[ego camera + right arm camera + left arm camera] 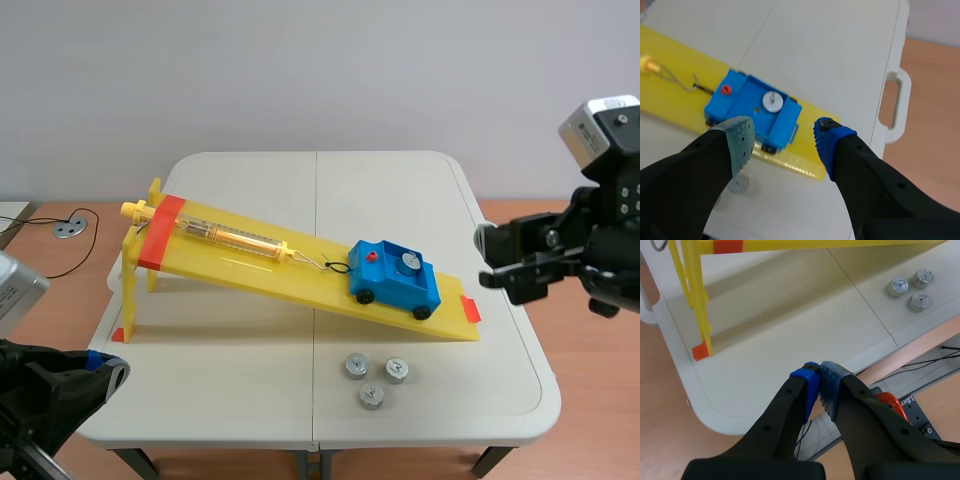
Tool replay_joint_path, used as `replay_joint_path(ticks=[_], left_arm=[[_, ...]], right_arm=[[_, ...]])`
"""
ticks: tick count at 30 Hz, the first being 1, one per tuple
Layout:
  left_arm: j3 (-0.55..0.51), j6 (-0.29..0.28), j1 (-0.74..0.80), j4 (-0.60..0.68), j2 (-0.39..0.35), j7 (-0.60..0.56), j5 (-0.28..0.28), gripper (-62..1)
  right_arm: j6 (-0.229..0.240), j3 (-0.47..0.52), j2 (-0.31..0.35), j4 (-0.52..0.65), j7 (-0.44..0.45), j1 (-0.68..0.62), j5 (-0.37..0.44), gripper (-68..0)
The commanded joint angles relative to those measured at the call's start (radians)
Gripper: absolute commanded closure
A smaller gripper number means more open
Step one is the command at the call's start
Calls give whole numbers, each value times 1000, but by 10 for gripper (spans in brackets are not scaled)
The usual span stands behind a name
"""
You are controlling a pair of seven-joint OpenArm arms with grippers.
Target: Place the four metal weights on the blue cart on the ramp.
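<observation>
**Right arm, next pick.** You are holding the right gripper (pixel 784 136) with its fingers spread. The blue cart (pixel 752 112) is lying just ahead of and below it, low on the yellow ramp (pixel 670 107). One metal weight (pixel 772 100) is already sitting in the cart. The three loose weights (pixel 397 370) are waiting on the table beside the ramp, and one is showing under this gripper's grey-green finger. The left gripper (pixel 819 385), pads pressed together on nothing, is resting with those weights well ahead of it. Come straight down on the weight nearest the right gripper and pinch its sides without nudging its neighbours. Set it gently beside the seated weight, since the cart, hooked to the spring scale (pixel 235 238), is likely to roll.
</observation>
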Motion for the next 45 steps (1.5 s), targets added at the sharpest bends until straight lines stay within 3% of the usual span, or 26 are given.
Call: replay_joint_path(ticks=[1, 7, 19, 31, 45], left_arm=[[-13, -18, -6, 43, 5, -97, -75, -29], [-13, -18, -6, 43, 5, -97, -75, -29], [-13, -18, -6, 43, 5, -97, -75, -29], [-13, -18, -6, 43, 5, -97, -75, -29], [-13, -18, -6, 43, 5, -97, -75, -29]], right_arm=[[68, -1, 81, 80, 98, -3, 74, -283], [86, -47, 123, 74, 97, -50, -11, -283], [65, -241, 82, -121, 223, 39, -205, -282], [36, -364, -37, -326, 294, 157, -280, -281], [-24, -453, -89, -465, 343, 209, -336, -257]])
